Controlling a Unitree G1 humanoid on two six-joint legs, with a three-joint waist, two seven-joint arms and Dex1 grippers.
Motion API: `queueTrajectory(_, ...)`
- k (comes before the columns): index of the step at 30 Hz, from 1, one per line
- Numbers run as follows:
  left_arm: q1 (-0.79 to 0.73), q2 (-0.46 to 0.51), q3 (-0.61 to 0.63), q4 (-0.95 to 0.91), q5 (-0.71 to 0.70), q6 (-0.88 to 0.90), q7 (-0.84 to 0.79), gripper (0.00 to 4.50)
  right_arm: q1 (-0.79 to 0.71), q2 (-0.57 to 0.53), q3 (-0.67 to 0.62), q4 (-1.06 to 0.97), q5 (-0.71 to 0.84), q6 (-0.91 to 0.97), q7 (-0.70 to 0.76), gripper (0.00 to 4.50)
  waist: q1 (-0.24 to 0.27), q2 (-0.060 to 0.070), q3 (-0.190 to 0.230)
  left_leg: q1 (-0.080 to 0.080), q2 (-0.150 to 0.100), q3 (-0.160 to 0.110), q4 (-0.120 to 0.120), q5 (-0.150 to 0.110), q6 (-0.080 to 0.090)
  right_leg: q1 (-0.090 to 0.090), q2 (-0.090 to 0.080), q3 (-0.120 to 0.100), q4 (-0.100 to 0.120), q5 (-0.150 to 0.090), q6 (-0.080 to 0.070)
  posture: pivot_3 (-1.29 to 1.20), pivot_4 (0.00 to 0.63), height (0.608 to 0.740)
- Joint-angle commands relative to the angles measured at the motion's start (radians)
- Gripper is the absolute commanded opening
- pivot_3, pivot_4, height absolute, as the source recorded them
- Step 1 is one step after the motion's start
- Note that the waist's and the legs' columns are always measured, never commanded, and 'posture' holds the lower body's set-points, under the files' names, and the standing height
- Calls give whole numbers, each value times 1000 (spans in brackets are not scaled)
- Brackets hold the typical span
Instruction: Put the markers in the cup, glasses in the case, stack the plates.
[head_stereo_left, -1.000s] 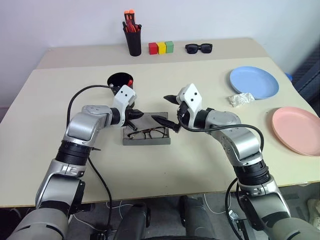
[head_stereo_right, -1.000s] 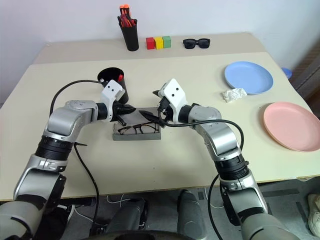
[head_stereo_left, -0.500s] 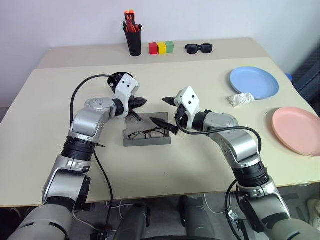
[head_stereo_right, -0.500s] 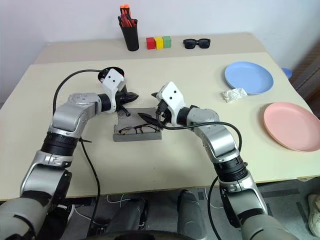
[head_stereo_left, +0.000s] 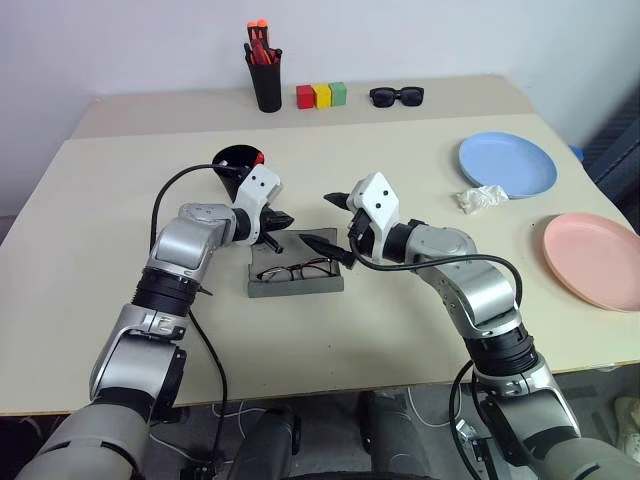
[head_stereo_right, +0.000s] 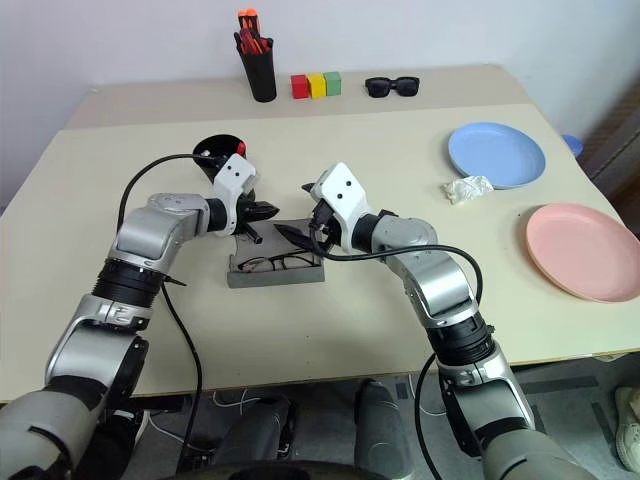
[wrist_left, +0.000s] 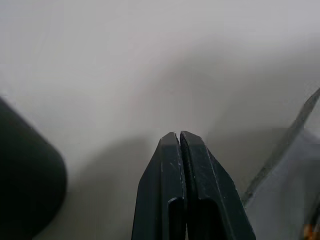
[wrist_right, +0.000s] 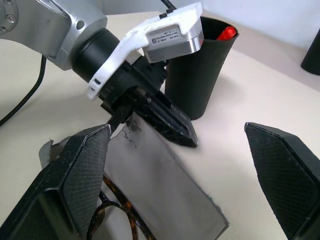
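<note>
My arms are silver-grey metal segments with black joint rings. A white angular camera housing sits on each wrist, with a printed label on the left one. Loose black cables loop from wrists back along forearms. Left gripper and right gripper each have two black tapered fingers; the right fingers have textured pads.

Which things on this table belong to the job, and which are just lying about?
Job: marker in the cup; glasses in the open case; blue plate; pink plate.
Lying about: pen holder, coloured blocks, sunglasses, crumpled wrapper.
</note>
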Motion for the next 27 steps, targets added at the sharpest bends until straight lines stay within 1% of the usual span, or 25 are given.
queueTrajectory(1,0,38,40,-100,-46,81,-29,29,-4,11,0,-34,0,-16,-8,4404,-1,0,0,0,0,0,0,0,0,0,0,0,0,0,0,0,150,740)
queueTrajectory(2,2,42,50,-116,-64,115,-33,29,-6,11,1,-32,-1,-17,-8,4404,-1,0,0,0,0,0,0,0,0,0,0,0,0,0,0,0,150,740)
queueTrajectory(6,83,115,19,-231,-110,200,-103,29,-14,11,-3,-15,-10,-27,-9,4404,-5,0,0,0,0,0,0,0,0,0,0,0,1,0,0,0,150,740)
queueTrajectory(12,127,120,45,-289,-142,254,-68,29,-17,13,-3,-4,-19,-36,-11,4404,2,0,0,1,0,0,0,0,0,1,0,0,1,0,0,0,150,740)
queueTrajectory(15,97,88,85,-264,-139,235,-8,29,-17,17,2,0,-24,-42,-12,4404,2,0,0,1,0,0,0,0,0,1,0,0,1,0,0,0,150,740)
queueTrajectory(18,84,93,82,-252,-125,208,8,29,-22,22,2,9,-28,-49,-15,4404,1,0,0,1,0,0,0,0,0,0,0,0,1,0,0,0,150,740)
queueTrajectory(22,72,69,113,-155,-95,85,64,29,-21,24,1,14,-31,-56,-15,4404,2,0,0,1,0,0,0,0,0,0,0,0,1,0,0,0,150,740)
queueTrajectory(25,79,68,104,-107,-71,12,77,29,-20,26,1,15,-32,-60,-17,4404,2,0,0,1,0,0,0,0,0,0,0,0,1,0,0,0,150,740)
queueTrajectory(27,83,70,95,-95,-72,26,71,29,-19,28,1,13,-33,-59,-20,4404,2,0,0,1,0,0,0,0,0,0,0,0,1,0,0,0,150,740)
